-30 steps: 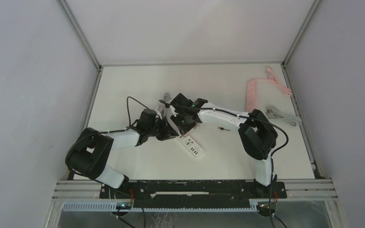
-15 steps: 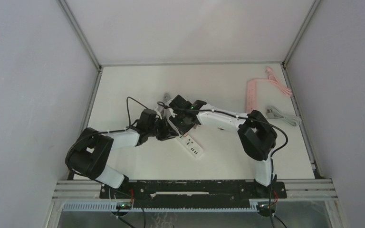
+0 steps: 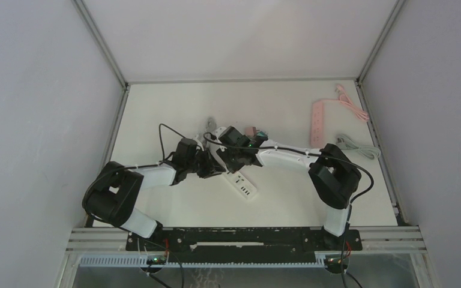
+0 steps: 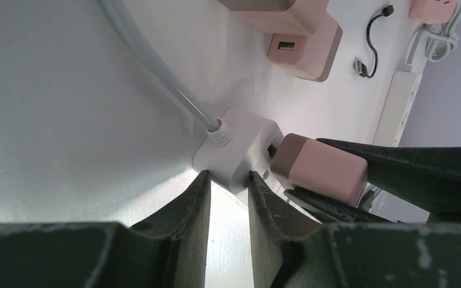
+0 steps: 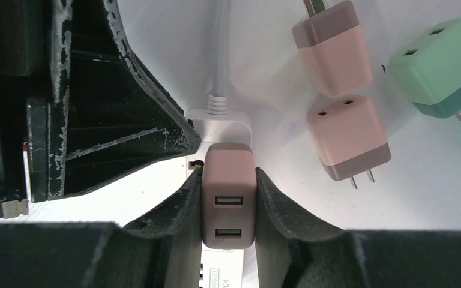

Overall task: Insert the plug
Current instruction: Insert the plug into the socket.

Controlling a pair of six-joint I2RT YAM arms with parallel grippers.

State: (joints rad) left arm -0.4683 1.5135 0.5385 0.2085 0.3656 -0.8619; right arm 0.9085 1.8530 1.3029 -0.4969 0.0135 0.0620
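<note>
A white power strip (image 3: 241, 183) lies mid-table with its grey cable (image 4: 156, 66) running off its far end. My left gripper (image 4: 228, 177) is shut on the strip's cable end (image 4: 240, 150). My right gripper (image 5: 228, 180) is shut on a pink USB charger plug (image 5: 228, 204), held directly over the strip's end (image 5: 219, 117); the same plug shows in the left wrist view (image 4: 321, 168) touching the strip's top. In the top view both grippers (image 3: 219, 161) meet over the strip. The prongs are hidden.
Two spare pink plugs (image 5: 333, 48) (image 5: 348, 138) and green ones (image 5: 441, 66) lie right of the strip. A pink power strip (image 3: 318, 123) with cable, a grey cable bundle (image 3: 357, 147) and a small black cable (image 4: 372, 42) lie toward the far right.
My right gripper has turned slightly over the white strip's end, carrying the pink plug; the spare plugs now show uncovered. The left gripper has stayed in place.
</note>
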